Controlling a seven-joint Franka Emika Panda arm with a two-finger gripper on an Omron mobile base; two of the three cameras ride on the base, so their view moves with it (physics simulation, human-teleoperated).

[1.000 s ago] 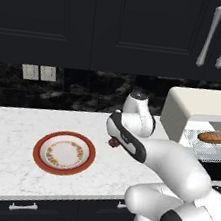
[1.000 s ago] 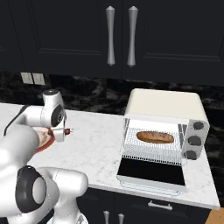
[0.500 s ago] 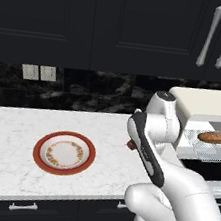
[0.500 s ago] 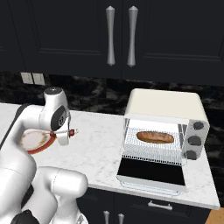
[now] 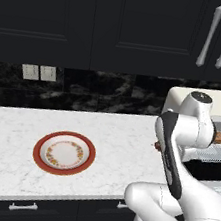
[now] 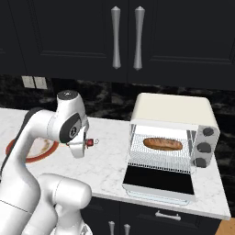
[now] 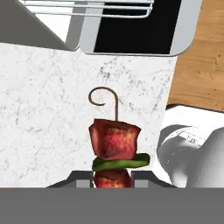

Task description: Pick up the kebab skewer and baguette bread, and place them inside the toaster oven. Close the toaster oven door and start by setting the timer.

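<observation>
Countertop (image 6: 110, 158) of white marble spreads beneath your hand, under black wall cabinets (image 6: 124, 39). Ahead of the hand and off to one side stands the toaster oven (image 6: 173, 137), cream-white with a rounded top. The toaster oven door (image 6: 158, 180) hangs fully open, its dark glass lying flat over the counter edge, just past the skewer's tip in the hand view. On the wire rack inside rests the baguette bread (image 6: 163, 144), golden-brown and lying lengthwise, well apart from your hand. Behind the hand, on the side away from the oven, a red-rimmed plate (image 5: 64, 153) sits bare on the marble. Your gripper (image 7: 113, 178) is clamped on the kebab skewer (image 7: 114, 146), fingers pressed together around its middle. The skewer points away from the hand: a red chunk, a green one, another red, then a curled wire hook at the far tip. It hangs above the counter, touching nothing else.
</observation>
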